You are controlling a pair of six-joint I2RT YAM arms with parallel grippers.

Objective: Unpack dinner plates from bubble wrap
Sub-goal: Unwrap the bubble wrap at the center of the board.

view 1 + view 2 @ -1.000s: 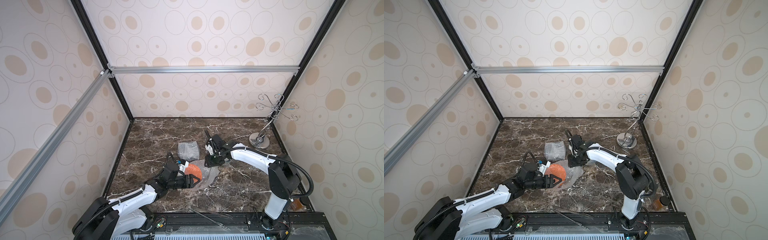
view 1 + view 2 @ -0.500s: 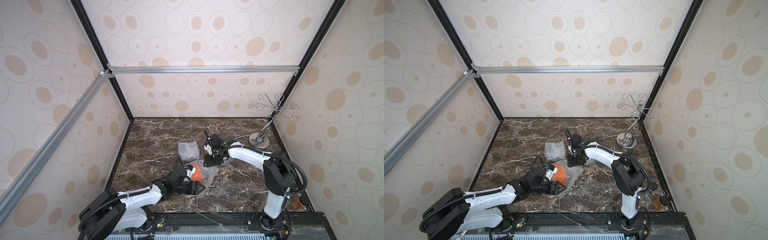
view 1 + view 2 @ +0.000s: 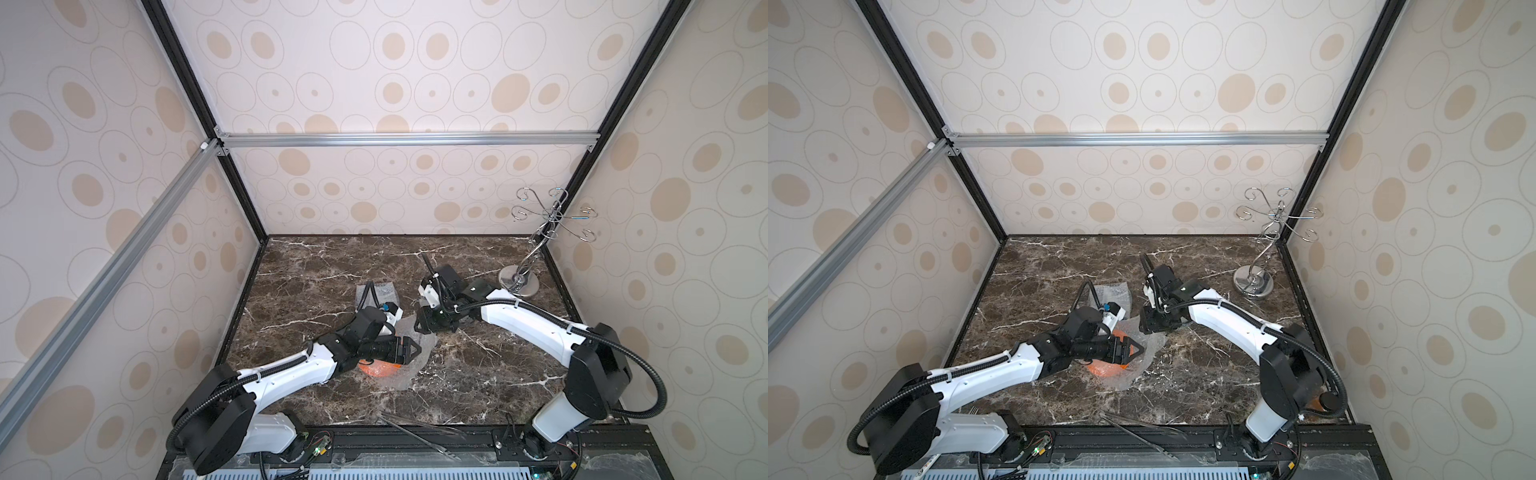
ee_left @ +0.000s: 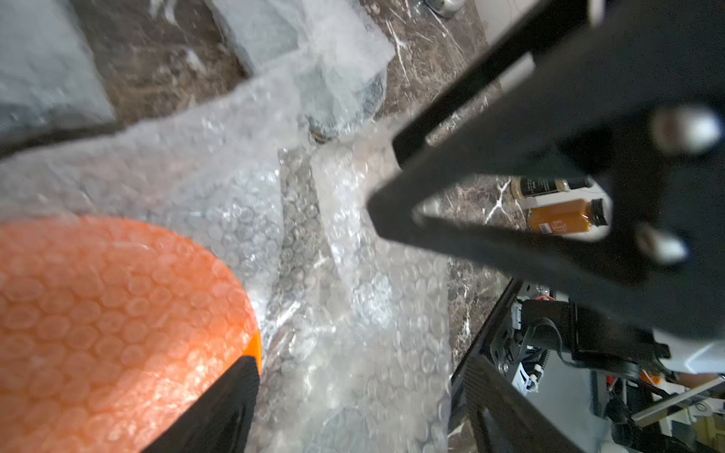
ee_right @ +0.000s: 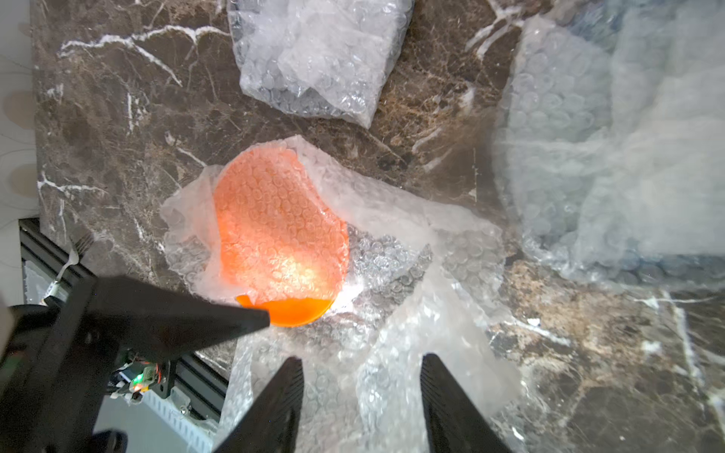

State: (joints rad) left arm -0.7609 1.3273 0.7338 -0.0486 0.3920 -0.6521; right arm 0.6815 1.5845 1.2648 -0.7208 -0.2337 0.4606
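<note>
Orange plate (image 5: 294, 312): I only see a bare sliver of rim, the rest sits under bubble wrap (image 5: 396, 231). In both top views my left arm (image 3: 291, 372) covers most of it. The left wrist view is soft, and the plate runs off frame there. Folded bundle (image 5: 314, 62) is cut by the frame edge. Blurred bundle (image 5: 580, 164) is too smeared. I can't tell the contents of either.

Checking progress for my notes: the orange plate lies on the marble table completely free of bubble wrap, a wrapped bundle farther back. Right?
Not free: the right wrist view shows bubble wrap covering most of the orange plate, only one edge bare. It does lie on the marble table, a wrapped bundle farther back.
</note>
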